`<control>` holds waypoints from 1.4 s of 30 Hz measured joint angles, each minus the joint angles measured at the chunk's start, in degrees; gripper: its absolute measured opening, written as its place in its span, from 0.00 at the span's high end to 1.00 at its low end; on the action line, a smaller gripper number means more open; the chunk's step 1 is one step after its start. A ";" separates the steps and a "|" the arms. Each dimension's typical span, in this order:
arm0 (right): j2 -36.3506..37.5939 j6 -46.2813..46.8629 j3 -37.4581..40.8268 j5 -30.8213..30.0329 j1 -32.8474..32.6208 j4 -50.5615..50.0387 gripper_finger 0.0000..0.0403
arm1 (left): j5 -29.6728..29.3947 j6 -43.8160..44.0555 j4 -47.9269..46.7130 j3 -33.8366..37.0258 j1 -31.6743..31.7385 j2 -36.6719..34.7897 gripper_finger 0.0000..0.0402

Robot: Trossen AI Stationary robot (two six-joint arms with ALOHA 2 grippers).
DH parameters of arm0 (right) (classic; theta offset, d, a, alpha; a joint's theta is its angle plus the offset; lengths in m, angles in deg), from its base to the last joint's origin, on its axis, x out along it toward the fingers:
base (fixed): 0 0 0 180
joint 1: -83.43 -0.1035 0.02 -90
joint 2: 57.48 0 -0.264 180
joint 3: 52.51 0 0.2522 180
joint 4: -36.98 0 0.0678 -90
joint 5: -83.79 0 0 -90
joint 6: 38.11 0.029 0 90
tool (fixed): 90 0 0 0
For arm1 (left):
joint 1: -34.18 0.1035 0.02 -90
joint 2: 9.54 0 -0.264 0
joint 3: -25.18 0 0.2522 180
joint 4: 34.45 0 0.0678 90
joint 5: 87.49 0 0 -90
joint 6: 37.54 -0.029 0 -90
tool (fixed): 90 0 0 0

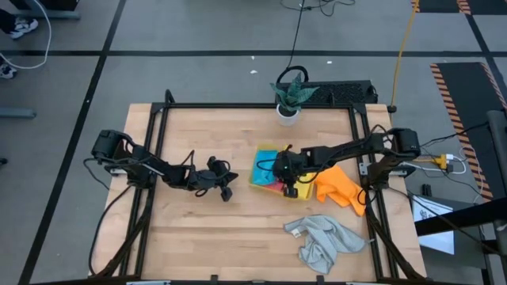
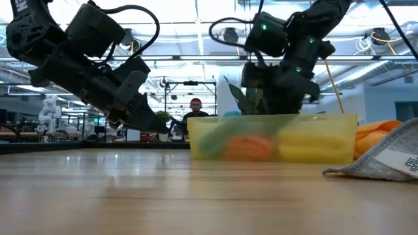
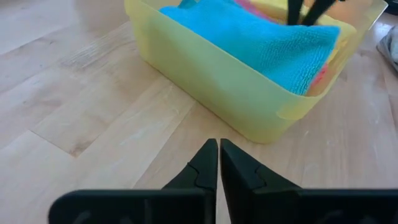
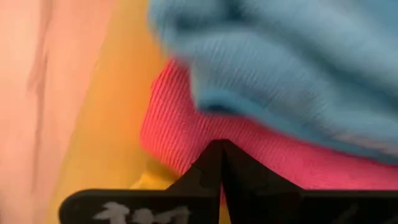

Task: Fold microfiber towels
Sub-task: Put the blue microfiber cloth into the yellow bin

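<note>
Over the translucent yellow plastic tray (image 1: 258,180) at mid-counter sits the right gripper (image 1: 290,188), jaws pressed together and nose-down against the pink microfiber towel (image 4: 205,140), with nothing visibly pinched between them; the bright blue microfiber towel (image 3: 261,37) lies folded on top of that pink one inside the tray, a yellow cloth (image 2: 310,145) tucked in beside them; out on the bare wooden counter (image 1: 198,229) the orange microfiber towel (image 1: 342,187) sits crumpled just beside the tray, and the light grey microfiber towel (image 1: 321,240) is heaped nearer the front edge, both looking unfolded; the left gripper (image 1: 221,184) hangs low near the tray, jaws together and empty. Now the risks, as I read it: shut jaws pushing into the stack could drag the blue towel askew or rumple the folds already made; if they snag the pile, the light tray may slide or tip; and with both arms close to the tray, a careless reach could bring them together.
</note>
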 joint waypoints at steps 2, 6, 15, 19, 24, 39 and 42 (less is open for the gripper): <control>-0.15 -0.90 0.00 1.54 0.00 -3.09 1.00 | 0.00 -0.12 -0.01 0.00 -0.02 0.00 0.95; 2.19 -1.16 0.00 1.15 0.00 -8.84 1.00 | 0.00 -0.26 -0.04 0.00 0.00 -0.02 0.99; 7.02 -1.30 0.00 1.17 -0.11 -5.51 1.00 | -0.02 -0.40 -0.08 0.00 -0.01 -0.02 0.95; 6.46 -1.25 0.00 1.17 -0.11 0.62 1.00 | -0.02 -0.39 -0.08 0.00 -0.01 -0.02 0.98; 2.85 -1.27 0.00 1.17 -0.10 4.20 1.00 | -0.02 -0.36 -0.08 0.00 0.00 -0.02 0.98; 4.50 -5.22 0.01 1.34 -0.26 -0.46 1.00 | -0.02 -0.25 -0.08 0.00 -0.01 -0.02 0.97; 8.70 -3.44 0.00 1.32 -0.26 -4.71 1.00 | -0.02 -0.25 -0.08 0.00 -0.01 -0.02 0.95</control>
